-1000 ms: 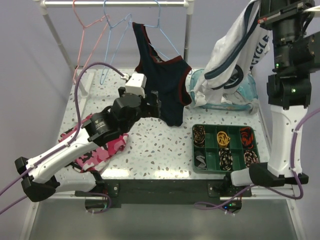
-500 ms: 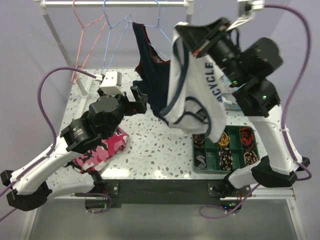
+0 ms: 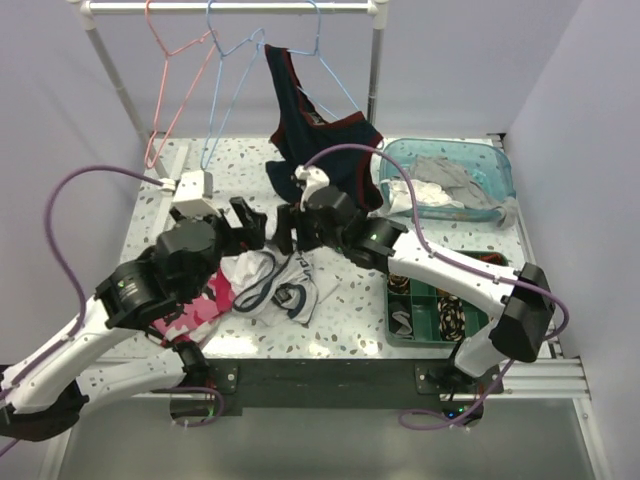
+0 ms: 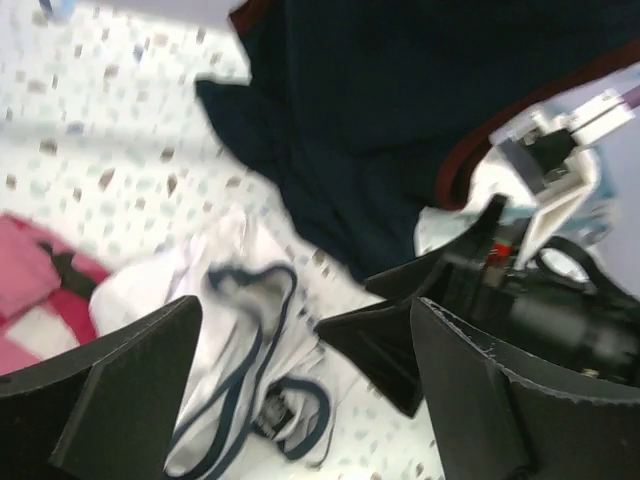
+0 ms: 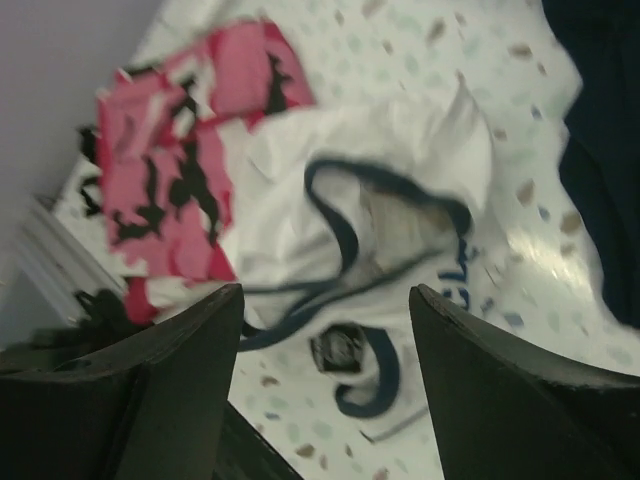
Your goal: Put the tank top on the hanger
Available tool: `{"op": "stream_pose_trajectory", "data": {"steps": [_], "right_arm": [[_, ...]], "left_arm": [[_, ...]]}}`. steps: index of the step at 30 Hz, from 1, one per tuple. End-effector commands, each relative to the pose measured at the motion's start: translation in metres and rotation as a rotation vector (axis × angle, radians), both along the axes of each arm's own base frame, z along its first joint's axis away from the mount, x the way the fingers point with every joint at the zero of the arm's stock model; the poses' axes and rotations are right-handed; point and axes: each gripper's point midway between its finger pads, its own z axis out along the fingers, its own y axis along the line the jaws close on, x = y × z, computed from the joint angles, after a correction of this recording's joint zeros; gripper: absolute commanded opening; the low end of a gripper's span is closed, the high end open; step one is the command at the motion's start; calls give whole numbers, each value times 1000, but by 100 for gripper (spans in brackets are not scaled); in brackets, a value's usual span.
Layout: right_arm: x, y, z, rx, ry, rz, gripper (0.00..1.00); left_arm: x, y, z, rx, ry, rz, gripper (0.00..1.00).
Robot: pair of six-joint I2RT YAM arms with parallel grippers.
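Top external view shows the tank top [image 3: 272, 288] lying crumpled on the counter [image 3: 340, 325], near the front edge. It touches the pink camouflage garment [image 3: 195, 305] on its left side. I judge this is a good place for it, because it lies between my two arms and both can reach it from above.

My left fingers [image 3: 243, 215] and my right fingers [image 3: 283, 228] hang high above the cloth, facing each other. Both pairs are spread apart and hold nothing; in the wrist views the tank top [image 4: 240, 330] shows through the gap of each pair, with the counter around it. I think they stand wide like this to come down on the fabric.

In the right wrist view the navy trim makes some loops on top of the tank top [image 5: 380, 220]. The picture is blurred, so I cannot say which loop is the neck and which is an armhole.

The hanger [image 3: 228, 100] hangs empty on the rail [image 3: 230, 7] at the back, well apart from the cloth. It is beside the dark navy top [image 3: 330, 160]. So I judge the shirt must first be picked and opened before it goes on the hanger.
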Motion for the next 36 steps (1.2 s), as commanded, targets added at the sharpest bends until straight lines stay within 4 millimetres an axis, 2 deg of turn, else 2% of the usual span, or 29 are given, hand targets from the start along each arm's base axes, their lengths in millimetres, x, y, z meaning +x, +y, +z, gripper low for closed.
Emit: {"op": "stream_pose_trajectory", "data": {"steps": [1, 2, 3, 4, 5, 6, 7, 8, 10, 11, 13, 14, 17, 18, 22, 26, 29, 31, 33, 34, 35, 36], "right_arm": [[-16, -44, -16, -37, 2, -67, 72], [-22, -52, -28, -52, 24, -76, 71], [-34, -65, -63, -99, 83, -88, 70], [-42, -71, -76, -106, 111, -86, 69], [-53, -71, -81, -80, 131, -59, 67], [-62, -72, -91, -75, 157, -52, 65], [-73, -81, -116, -109, 191, -51, 64], [-75, -80, -121, -90, 199, -49, 63], [-90, -79, -142, -80, 257, -30, 63], [-89, -71, -141, -38, 253, -23, 63], [-97, -64, -152, -19, 284, -10, 59], [-95, -57, -150, 4, 273, -2, 59], [-99, -45, -163, -25, 281, 14, 58], [-103, -43, -174, -43, 297, 19, 58], [-107, -37, -192, -51, 323, 25, 58], [-106, -30, -198, -33, 331, 20, 54], [-105, -26, -204, -38, 339, 16, 49], [-106, -24, -207, -36, 345, 15, 45], [-108, -22, -213, -39, 357, 17, 41], [-108, -22, -214, -41, 359, 16, 39], [-109, -22, -215, -41, 361, 16, 29], [-109, -22, -214, -40, 358, 14, 24]], "left_arm": [[-14, 4, -94, 35, 255, 88, 89], [-19, 7, -123, 59, 313, 106, 88], [-24, 4, -138, 47, 361, 102, 86], [-28, 2, -151, 0, 400, 132, 80], [-35, 7, -175, 18, 451, 153, 80], [-39, 7, -186, 13, 481, 154, 79], [-43, 9, -193, -8, 497, 175, 79], [-47, 15, -204, 16, 517, 183, 78], [-49, 21, -208, 50, 517, 181, 78], [-50, 22, -208, 72, 514, 171, 76], [-52, 22, -214, 119, 537, 150, 74], [-55, 24, -217, 139, 554, 149, 73], [-66, 28, -234, 183, 628, 161, 71], [-69, 28, -237, 189, 639, 163, 71], [-73, 33, -239, 174, 647, 201, 73], [-76, 35, -244, 182, 666, 215, 71], [-77, 35, -249, 186, 680, 227, 65], [-79, 37, -254, 187, 684, 234, 57], [-78, 37, -256, 185, 678, 234, 54], [-77, 38, -256, 188, 676, 233, 49], [-74, 33, -255, 175, 664, 222, 45], [-74, 30, -253, 181, 663, 195, 40]]}}
